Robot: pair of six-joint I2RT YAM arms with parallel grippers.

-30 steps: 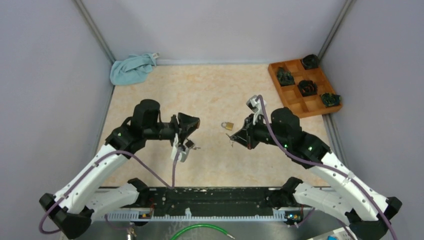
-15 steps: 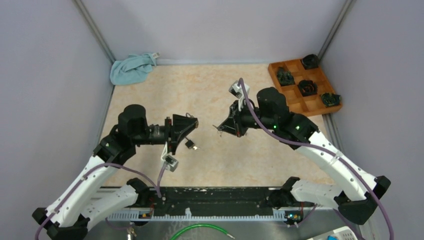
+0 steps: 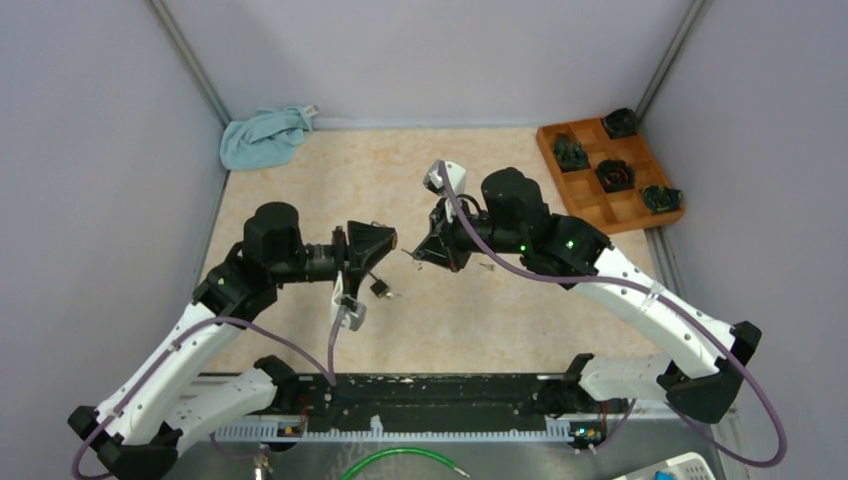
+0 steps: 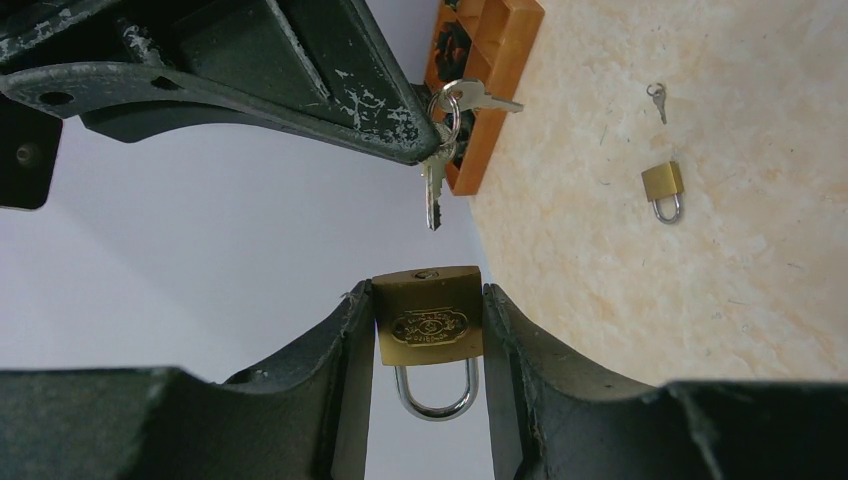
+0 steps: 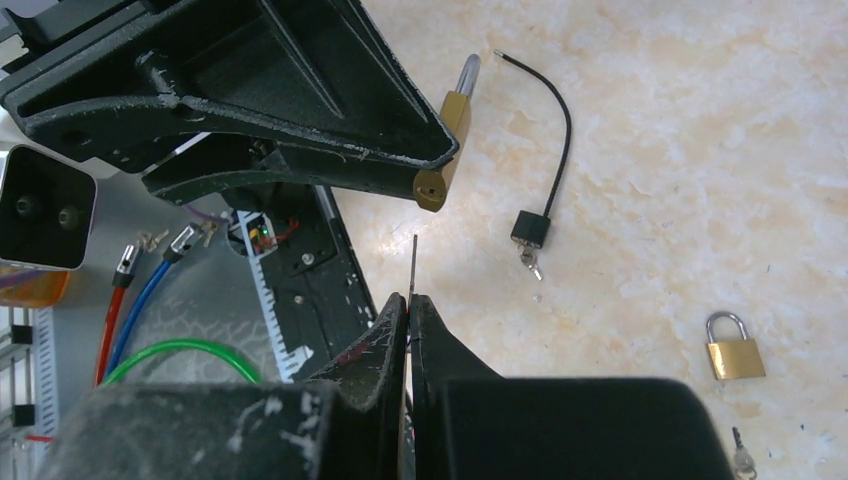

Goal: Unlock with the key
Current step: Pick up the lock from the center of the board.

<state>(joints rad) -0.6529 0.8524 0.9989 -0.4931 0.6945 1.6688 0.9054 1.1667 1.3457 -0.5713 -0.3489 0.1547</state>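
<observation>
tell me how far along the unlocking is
Done: the left hand grips the brass padlock by its sides, and the right hand pinches the key. In hand: the key tip points at the keyhole, with a gap between them. Left: insert the key, turn it, and free the shackle, which looks closed.

Most of the key [image 5: 413, 265] sticking out of grip
Its head and thin blade show beyond the right gripper [image 5: 409, 303]; a loose key [image 5: 740, 456] on the tabletop [image 5: 700, 150] runs off the picture's bottom edge.
</observation>
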